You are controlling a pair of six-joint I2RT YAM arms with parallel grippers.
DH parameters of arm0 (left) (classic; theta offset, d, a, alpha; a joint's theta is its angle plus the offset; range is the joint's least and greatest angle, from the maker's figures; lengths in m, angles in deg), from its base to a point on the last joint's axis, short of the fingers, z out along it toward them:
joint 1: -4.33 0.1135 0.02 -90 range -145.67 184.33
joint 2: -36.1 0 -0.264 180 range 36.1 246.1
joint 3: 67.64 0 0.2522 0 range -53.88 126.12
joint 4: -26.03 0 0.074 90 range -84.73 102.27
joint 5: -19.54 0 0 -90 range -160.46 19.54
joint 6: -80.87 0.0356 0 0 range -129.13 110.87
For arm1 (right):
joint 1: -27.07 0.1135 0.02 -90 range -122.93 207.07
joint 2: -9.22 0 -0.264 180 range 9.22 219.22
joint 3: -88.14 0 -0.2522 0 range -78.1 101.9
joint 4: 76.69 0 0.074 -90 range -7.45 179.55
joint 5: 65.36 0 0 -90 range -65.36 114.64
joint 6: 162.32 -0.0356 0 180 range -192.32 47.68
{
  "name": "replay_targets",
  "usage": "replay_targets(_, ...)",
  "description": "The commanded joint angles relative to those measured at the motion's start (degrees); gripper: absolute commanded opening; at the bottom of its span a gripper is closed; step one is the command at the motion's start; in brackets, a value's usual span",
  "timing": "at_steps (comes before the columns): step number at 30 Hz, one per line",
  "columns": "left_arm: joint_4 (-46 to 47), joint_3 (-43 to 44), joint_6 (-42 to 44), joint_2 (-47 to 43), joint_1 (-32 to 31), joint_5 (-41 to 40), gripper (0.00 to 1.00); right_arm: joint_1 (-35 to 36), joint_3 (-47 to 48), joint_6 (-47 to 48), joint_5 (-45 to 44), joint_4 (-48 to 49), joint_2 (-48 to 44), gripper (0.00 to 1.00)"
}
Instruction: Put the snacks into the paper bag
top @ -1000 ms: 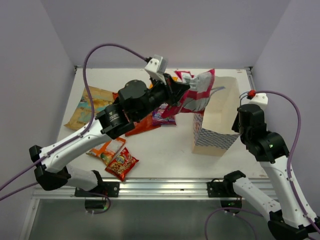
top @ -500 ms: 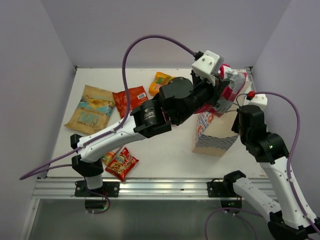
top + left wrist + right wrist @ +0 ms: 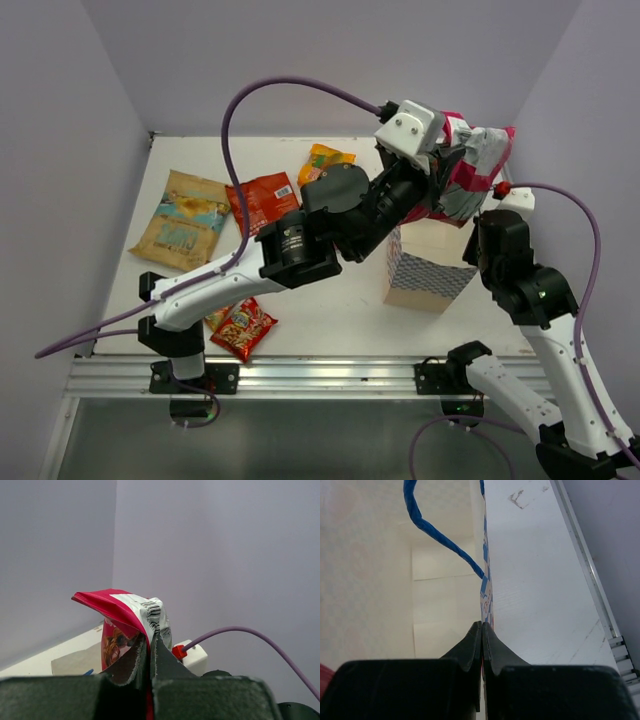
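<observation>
Mostly hidden, paper bag [image 3: 425, 282] mouth beneath left pincer [image 3: 150, 642], pink multipack [image 3: 485, 160] clamped

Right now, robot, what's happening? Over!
Left gripper shut on pink multipack, held over paper bag. Right gripper shut on the bag's rim. Nothing seen in the way.

A white table [image 3: 330, 300] sits enclosed by pale lavender walls [image 3: 330, 60] on three sides. An aluminium rail [image 3: 330, 375] runs along the table's near edge, with a dark glossy panel [image 3: 320, 440] below it. A thin metal strip [image 3: 585, 560] borders the table's right side, near a faint grey scuff [image 3: 516, 499].
</observation>
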Motion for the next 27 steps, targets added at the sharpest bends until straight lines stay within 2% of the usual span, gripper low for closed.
replay_targets(1,5.86,-3.02,1.91,-2.21,-0.27,-3.16,0.0,0.1,-0.35,0.47,0.48,1.31,-0.54,0.0)
replay_targets(9,7.97,-13.83,1.57,-3.26,-0.27,-7.46,0.0,0.1,-0.61,0.3,0.83,1.22,-1.25,0.0)
replay_targets(14,12.8,-20.79,2.44,-4.41,-0.01,-10.54,0.0,0.1,-0.7,0.38,0.92,1.13,-1.6,0.0)
replay_targets(18,11.23,-21.67,1.22,-3.01,1.39,-11.16,0.0,0.1,-0.62,0.38,1.1,1.04,-1.77,0.0)
replay_targets(19,8.44,-21.76,-0.27,-2.74,2.01,-9.94,0.0,0.1,-0.7,0.38,1.18,1.04,-1.86,0.0)
replay_targets(20,7.8,-21.94,-0.98,-2.48,3.32,-9.58,0.07,0.1,-0.7,0.38,1.19,1.04,-1.86,0.0)
replay_targets(21,7.54,-22.9,-1.42,-2.39,3.94,-9.06,0.36,0.19,-0.7,0.38,1.36,1.04,-1.86,0.0)
replay_targets(22,8.4,-23.52,-1.25,-2.47,4.38,-8.27,0.48,0.1,-0.79,0.38,1.36,1.13,-1.86,0.0)
replay_targets(23,9.46,-24.31,-0.99,-2.74,4.91,-8.0,0.53,0.1,-0.79,0.38,1.36,1.13,-1.86,0.0)
replay_targets(24,10.16,-25.1,-0.55,-2.91,5.0,-7.74,0.67,0.1,-0.79,0.47,1.45,1.13,-1.77,0.0)
replay_targets(26,12.02,-24.06,-0.11,-2.22,5.44,-6.51,0.85,0.1,-0.79,0.47,1.54,1.13,-1.69,0.0)
replay_targets(27,11.32,-21.53,0.07,-0.99,5.62,-5.98,0.87,0.1,-0.79,0.47,1.54,1.13,-1.6,0.0)
